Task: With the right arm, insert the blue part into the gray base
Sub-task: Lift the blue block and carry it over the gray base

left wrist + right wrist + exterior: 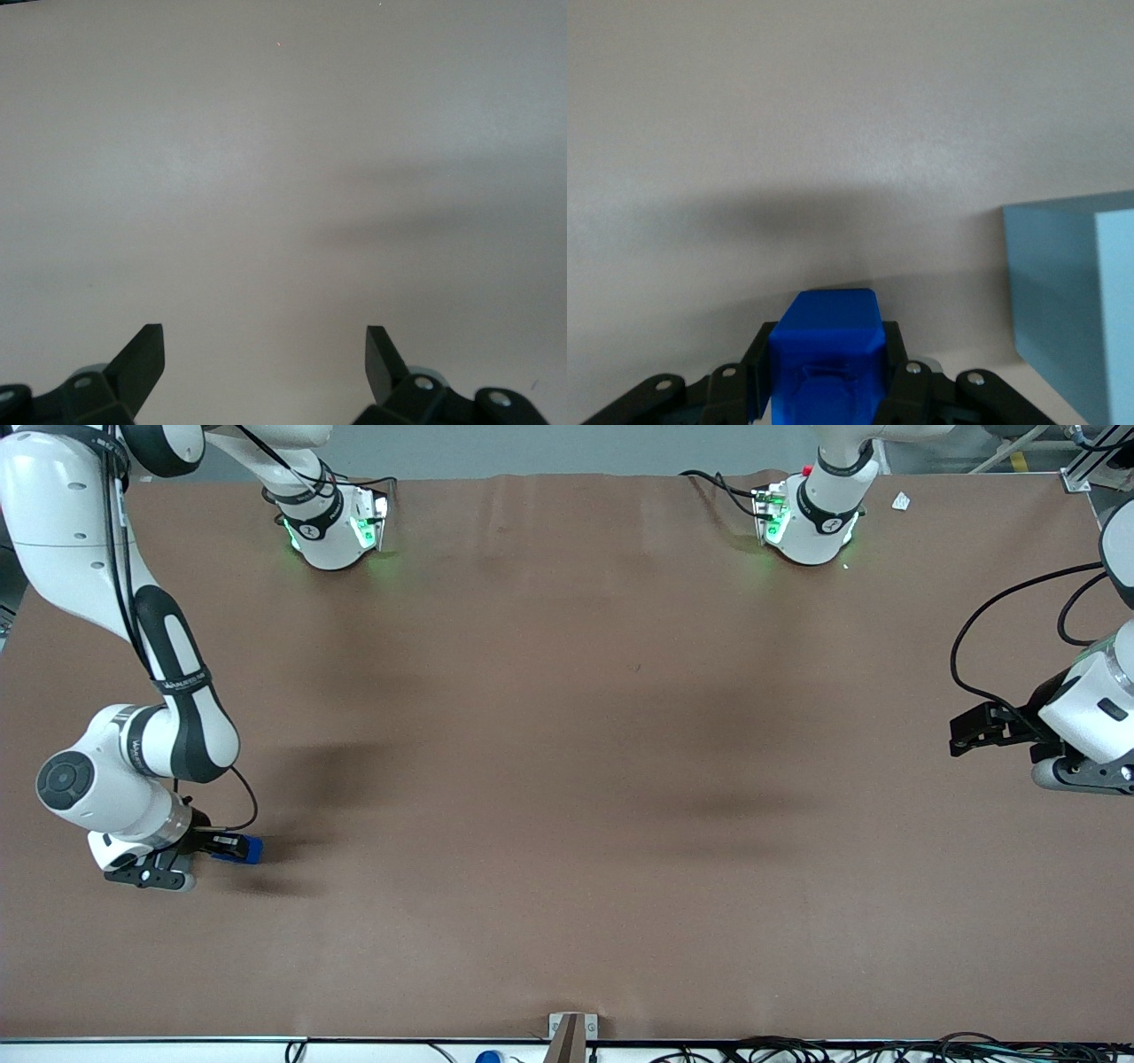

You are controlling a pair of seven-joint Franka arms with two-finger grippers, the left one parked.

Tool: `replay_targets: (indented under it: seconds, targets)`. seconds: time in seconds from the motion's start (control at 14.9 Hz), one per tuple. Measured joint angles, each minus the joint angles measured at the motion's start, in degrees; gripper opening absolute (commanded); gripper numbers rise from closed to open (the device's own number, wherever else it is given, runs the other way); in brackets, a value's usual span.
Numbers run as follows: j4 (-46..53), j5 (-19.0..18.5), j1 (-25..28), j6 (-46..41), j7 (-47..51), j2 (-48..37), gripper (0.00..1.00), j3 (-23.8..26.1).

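Surface: a broad brown mat-covered table, with cables along the edge nearest the front camera. Item one, the right arm: folded down low at the working arm's end of the table, wrist turned so its gripper lies close above the mat. Item two, the blue part: pinched between the two black fingers, which press on its opposite side faces; in the right wrist view the blue part sits squarely in the gripper, protruding past the fingertips, a hold that leaves its leading end free to enter an opening. A soft shadow lies on the mat under it, so it appears lifted clear of the surface instead of resting on it. Item three, the gray base: seen only in the right wrist view, as a pale block with flat faces, standing on the mat near the held part but apart from it; the front camera does not show it, most likely because the arm covers it. Its recessed top is not visible here. Status, by judgement: part secured, insertion not yet begun; alignment above the base's opening comes next.
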Motion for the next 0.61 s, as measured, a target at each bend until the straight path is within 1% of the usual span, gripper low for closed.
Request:
replay_targets:
  seconds: [0.13, 0.27, 0.4, 0.61]
  targets:
    - [3.5, 0.0, -0.5, -7.9, -1.5, -1.9, 0.06, -0.3]
    - [5.5, 0.0, -2.0, -12.0, -5.5, -4.5, 0.06, -0.4]
    - [6.1, 0.0, -4.6, -12.7, -9.7, -6.1, 0.06, -0.5]
    - [6.3, 0.0, -8.5, -12.6, -15.2, -6.1, 0.05, -0.6]
